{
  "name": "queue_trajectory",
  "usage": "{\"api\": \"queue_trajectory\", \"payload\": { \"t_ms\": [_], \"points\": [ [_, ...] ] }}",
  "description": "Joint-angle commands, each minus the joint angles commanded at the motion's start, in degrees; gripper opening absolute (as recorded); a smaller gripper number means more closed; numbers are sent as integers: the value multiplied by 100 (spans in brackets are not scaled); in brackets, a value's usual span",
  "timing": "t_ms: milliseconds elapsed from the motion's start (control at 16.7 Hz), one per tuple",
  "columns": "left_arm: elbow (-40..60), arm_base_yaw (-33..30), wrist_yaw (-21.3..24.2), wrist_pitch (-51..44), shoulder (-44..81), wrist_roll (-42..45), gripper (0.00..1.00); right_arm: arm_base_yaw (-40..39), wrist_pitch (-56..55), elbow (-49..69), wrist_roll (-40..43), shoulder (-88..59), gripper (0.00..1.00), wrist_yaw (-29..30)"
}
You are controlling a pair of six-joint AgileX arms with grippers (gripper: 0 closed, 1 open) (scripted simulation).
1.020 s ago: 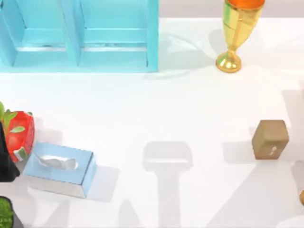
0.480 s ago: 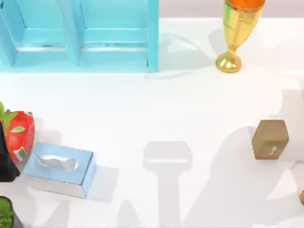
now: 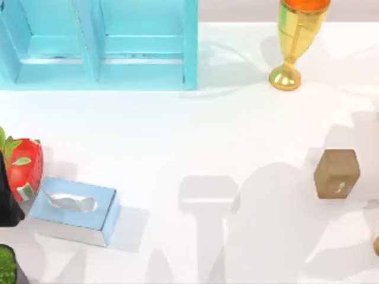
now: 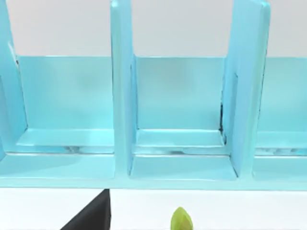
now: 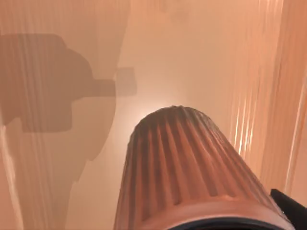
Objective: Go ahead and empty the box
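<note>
Tissue box lies flat on the white counter near its left front corner, pale blue, with a white tissue bunched in the slot on top. The left gripper shows as a black shape at the counter's left edge, and the tissue box sits just beside it, on the side toward the counter's middle. I cannot tell whether its fingers are spread or pressed together. A red strawberry with green leaves is also just beside that gripper, behind the tissue box and close to it. A green thing sits at the front left corner.

In the left wrist view a blue shelf with upright dividers stands ahead of the gripper, a black wedge and a green leaf tip nearer the camera.

The right gripper appears as a dark sliver next to a ribbed orange-brown cylinder that is between its fingers; whether they grip it cannot be told. Well apart from the left gripper, near the counter's right edge, rests a brown box. A gold goblet stands at the back right.
</note>
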State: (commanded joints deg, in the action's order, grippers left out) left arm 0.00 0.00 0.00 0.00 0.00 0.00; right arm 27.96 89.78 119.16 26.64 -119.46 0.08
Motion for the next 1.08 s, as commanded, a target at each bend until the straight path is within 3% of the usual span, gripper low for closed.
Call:
{"api": "queue_trajectory", "payload": {
  "t_ms": [300, 480, 720, 1080],
  "points": [
    [0, 0, 0, 0, 0, 0, 100, -71, -52, -88, -75, 8, 0, 7],
    [0, 0, 0, 0, 0, 0, 100, -590, -286, -545, -592, 184, 0, 40],
    [0, 0, 0, 0, 0, 0, 100, -1985, -739, -1448, -1982, 547, 0, 90],
    [0, 0, 0, 0, 0, 0, 100, -4838, -1488, -3096, -4818, 1182, 0, 150]
  ]
}}
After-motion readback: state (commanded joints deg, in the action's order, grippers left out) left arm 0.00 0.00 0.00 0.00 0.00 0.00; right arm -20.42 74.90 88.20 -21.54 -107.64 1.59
